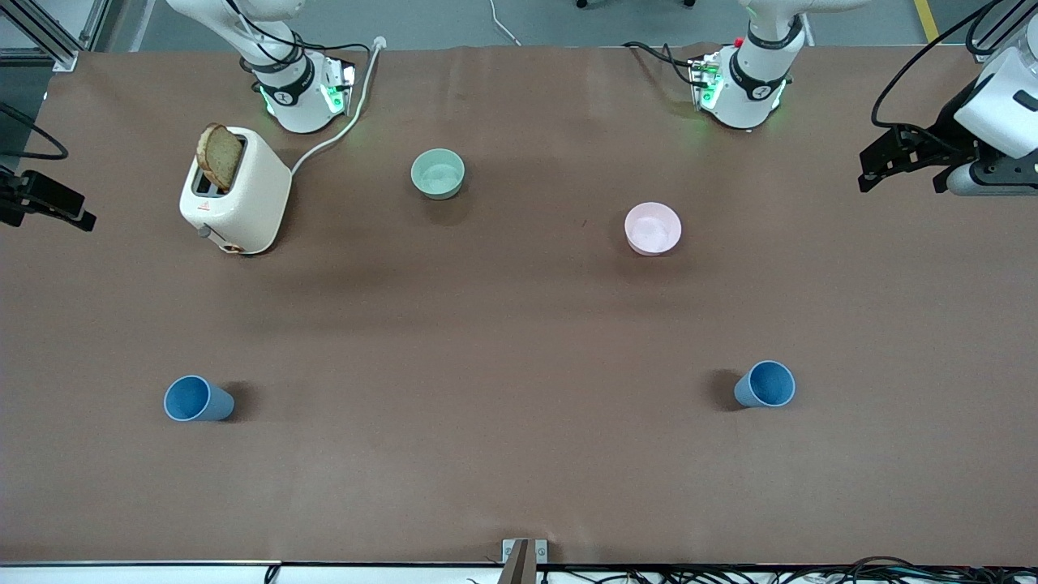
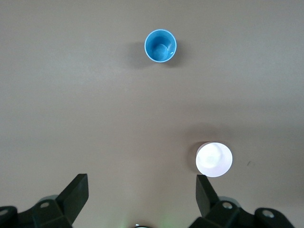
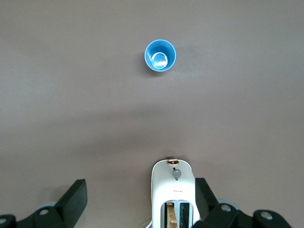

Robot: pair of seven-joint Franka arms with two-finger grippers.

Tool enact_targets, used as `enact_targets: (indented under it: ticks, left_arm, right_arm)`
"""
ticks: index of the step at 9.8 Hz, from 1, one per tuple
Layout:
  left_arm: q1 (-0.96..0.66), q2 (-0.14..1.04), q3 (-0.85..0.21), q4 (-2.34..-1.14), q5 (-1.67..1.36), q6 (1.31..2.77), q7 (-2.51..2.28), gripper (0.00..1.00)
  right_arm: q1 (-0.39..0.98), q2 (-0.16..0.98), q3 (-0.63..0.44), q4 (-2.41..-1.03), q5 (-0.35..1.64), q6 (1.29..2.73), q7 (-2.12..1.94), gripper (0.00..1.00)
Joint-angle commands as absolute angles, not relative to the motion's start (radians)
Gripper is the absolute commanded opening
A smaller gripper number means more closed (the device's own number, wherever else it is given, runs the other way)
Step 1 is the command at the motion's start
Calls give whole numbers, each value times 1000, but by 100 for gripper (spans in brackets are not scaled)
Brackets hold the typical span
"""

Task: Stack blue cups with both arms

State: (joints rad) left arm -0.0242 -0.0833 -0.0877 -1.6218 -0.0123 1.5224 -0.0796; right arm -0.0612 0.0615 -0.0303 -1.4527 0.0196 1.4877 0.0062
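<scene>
While both grippers hang high and wide open with nothing in them, you have not started stacking yet. Your left gripper (image 2: 141, 197) is up to one side of the pink bowl (image 1: 653, 228). Your right gripper (image 3: 140, 199) is up to one side of the toaster (image 1: 236, 192).

Both blue cups stand upright and well apart. One cup (image 1: 765, 384) is toward the left arm's end, nearer the front camera than the pink bowl. The other cup (image 1: 195, 399) is toward the right arm's end, nearer than the toaster.

You still need to pick up, carry and stack.

Count: two cups, two bowls with the green bowl (image 1: 438, 173), one toaster, one bread slice (image 1: 220, 156).
</scene>
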Motion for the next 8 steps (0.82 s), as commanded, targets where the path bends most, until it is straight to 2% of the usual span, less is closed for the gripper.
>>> enact_targets:
  ticks: [1,6,8]
  left_arm:
    - [-20,-43,-87,-1600,-25,1471,-72,100]
    - [-20,-45,-92,-1606,-31,1479,-127,100]
    - [-18,-22,-91,-1630,-29,1553,-129,100]
  right_arm:
    - [-74,107,-25,-1451,9,1549,-5,100]
    - [-124,424,-25,-1463,11,1886,-75,100]
    - [-140,536,-25,-1465,11,2003,-89,100]
